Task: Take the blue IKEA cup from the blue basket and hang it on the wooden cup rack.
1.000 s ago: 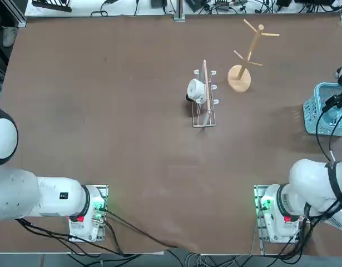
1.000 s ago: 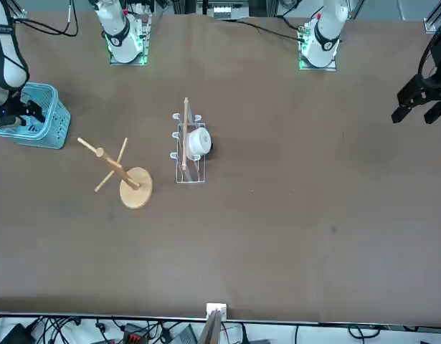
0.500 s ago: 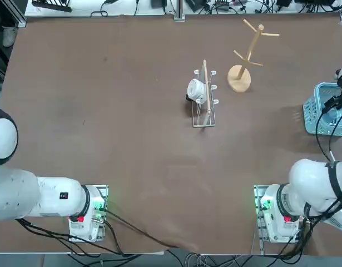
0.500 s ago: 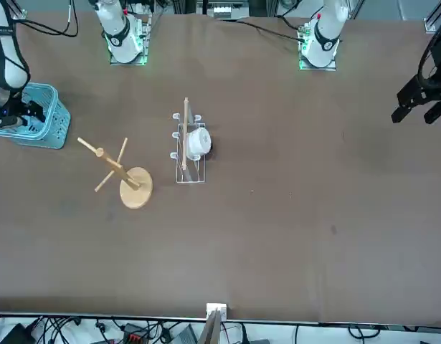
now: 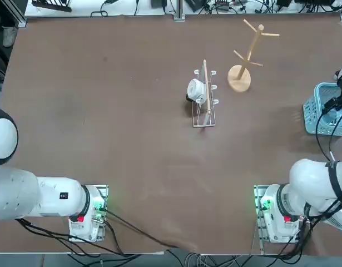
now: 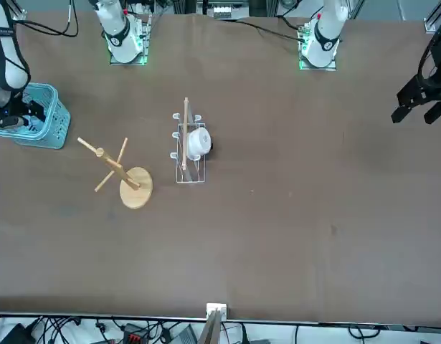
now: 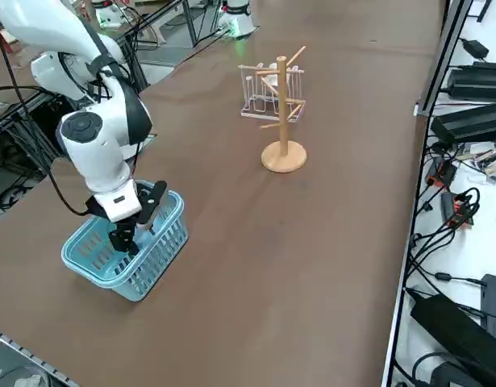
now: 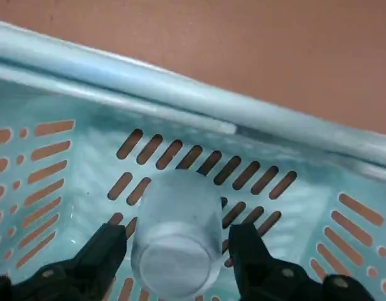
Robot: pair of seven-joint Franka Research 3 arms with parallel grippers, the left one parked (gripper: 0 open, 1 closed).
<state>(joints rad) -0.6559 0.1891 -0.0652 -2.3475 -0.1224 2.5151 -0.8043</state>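
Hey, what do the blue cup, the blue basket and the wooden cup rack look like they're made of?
The blue IKEA cup looks like matte, slightly translucent pale-blue plastic, with soft dull highlights. The blue basket seems to be moulded light-blue plastic, with even slots and a smooth rolled rim. The wooden cup rack looks like light, unpainted wood, pale tan on pole, pegs and disc base. The right gripper stands open around the cup.
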